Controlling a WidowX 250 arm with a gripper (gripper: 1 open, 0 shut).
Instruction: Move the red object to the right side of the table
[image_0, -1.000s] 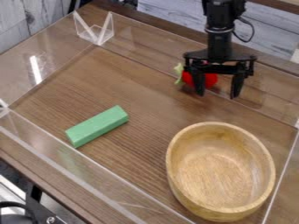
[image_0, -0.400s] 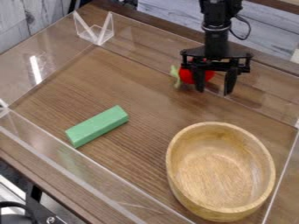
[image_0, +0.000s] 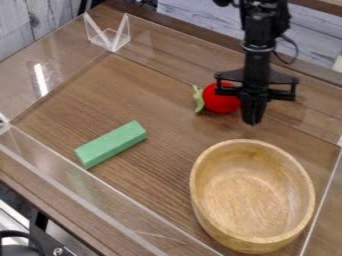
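Red fruit (image_0: 222, 97): one; wooden bowls (image_0: 251, 196): one

The red toy fruit (image_0: 222, 97) is small, round and glossy, with a leafy green stem sticking out toward the left of the view. It lies on the table, beyond the middle, its right part partly hidden. The table (image_0: 134, 98) is a flat brown wood-grain top, bordered by low clear walls. Nothing grips the fruit.

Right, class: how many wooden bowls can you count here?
1. The round light wooden bowl sits on the tabletop, at the lower right of the picture.
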